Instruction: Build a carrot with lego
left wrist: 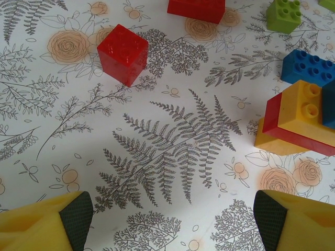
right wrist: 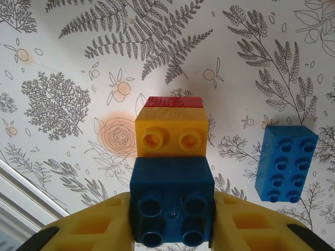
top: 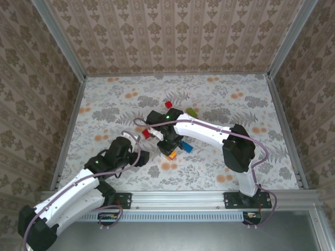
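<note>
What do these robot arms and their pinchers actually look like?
The left arm and right arm are white shells with black joints, each trailed by a purplish cable and showing a small green light. The fingers are chunky yellow plastic with dark textured pads.

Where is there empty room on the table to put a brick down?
Room: the fern patch between the red cube and the stack, ahead of the open left gripper; also the far strip of the table by the back wall. Crowded: around the right gripper, shut on the stack, with a blue brick beside.
</note>
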Motion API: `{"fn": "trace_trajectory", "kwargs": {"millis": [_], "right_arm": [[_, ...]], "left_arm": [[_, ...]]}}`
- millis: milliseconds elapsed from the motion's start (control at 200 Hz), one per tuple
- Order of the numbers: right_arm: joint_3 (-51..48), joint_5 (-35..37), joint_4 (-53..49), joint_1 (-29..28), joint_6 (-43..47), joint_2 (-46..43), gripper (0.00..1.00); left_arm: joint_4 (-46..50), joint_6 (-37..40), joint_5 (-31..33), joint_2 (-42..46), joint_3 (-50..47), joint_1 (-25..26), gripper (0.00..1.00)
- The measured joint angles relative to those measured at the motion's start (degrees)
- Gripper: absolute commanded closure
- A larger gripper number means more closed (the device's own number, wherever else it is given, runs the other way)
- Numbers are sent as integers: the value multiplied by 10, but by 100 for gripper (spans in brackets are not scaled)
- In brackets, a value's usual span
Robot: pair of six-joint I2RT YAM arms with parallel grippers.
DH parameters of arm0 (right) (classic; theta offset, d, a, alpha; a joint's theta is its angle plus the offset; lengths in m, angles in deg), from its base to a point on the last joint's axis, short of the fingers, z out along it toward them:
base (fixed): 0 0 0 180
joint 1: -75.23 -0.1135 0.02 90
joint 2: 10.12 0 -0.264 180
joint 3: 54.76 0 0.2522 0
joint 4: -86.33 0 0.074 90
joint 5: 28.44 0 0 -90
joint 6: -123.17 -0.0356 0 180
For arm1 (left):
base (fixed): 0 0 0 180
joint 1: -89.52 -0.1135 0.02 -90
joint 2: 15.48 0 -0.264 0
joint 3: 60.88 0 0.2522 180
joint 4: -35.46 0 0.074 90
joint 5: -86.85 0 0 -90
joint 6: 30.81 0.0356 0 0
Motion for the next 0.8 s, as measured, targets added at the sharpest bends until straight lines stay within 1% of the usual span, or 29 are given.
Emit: {"fn": "trace_trajectory", "kwargs": {"millis": [565, 800], "right_arm": [[-36, 19, 35, -10, -15, -16, 66], [-33, 28, 34, -12, -16, -14, 66]], "left_arm": [[0, 0, 0, 0, 0, 0, 16], [0, 0, 0, 0, 0, 0, 16]]}}
